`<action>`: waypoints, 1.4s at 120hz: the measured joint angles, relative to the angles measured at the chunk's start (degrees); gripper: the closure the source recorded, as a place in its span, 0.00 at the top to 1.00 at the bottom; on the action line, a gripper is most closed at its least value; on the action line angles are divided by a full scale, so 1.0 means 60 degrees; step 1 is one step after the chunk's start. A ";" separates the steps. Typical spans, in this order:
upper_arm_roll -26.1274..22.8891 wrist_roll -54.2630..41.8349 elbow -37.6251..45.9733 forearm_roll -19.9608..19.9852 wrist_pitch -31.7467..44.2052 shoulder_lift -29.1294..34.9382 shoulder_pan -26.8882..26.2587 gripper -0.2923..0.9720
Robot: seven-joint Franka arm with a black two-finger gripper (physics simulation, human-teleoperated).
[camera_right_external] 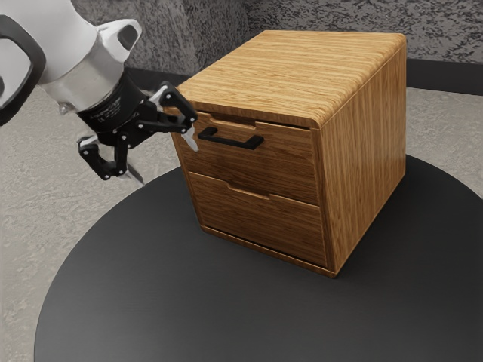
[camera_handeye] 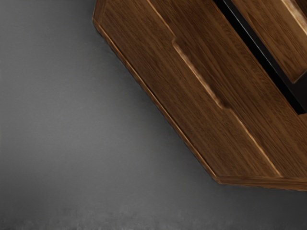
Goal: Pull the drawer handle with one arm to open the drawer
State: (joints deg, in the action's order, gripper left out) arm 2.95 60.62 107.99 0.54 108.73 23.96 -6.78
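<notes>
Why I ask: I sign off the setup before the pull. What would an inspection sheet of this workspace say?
Surface: round black table, matte.
Job's things: wooden cabinet stands on the table; top drawer and lower drawer look flush with its front; black handle on the top drawer, not gripped.
Clutter: nothing seen.
Grippers: gripper beside the handle's end at the exterior view's left, jaws open, holding nothing.
Cables: nothing seen.
Surroundings: grey speckled floor, dark rough wall behind.
</notes>
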 joint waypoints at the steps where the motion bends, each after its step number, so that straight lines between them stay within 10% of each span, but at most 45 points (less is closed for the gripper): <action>1: -0.0005 0.0057 0.0106 0.0014 0.0163 0.0049 0.0002 0.77; 56: -0.0432 0.2584 0.3092 0.0486 0.4447 0.1397 0.0922 0.76; 168: -0.0774 0.4544 0.2881 0.0537 0.6825 -0.0229 0.1313 0.77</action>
State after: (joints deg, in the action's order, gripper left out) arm -1.70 87.88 125.28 3.76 149.68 22.58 1.10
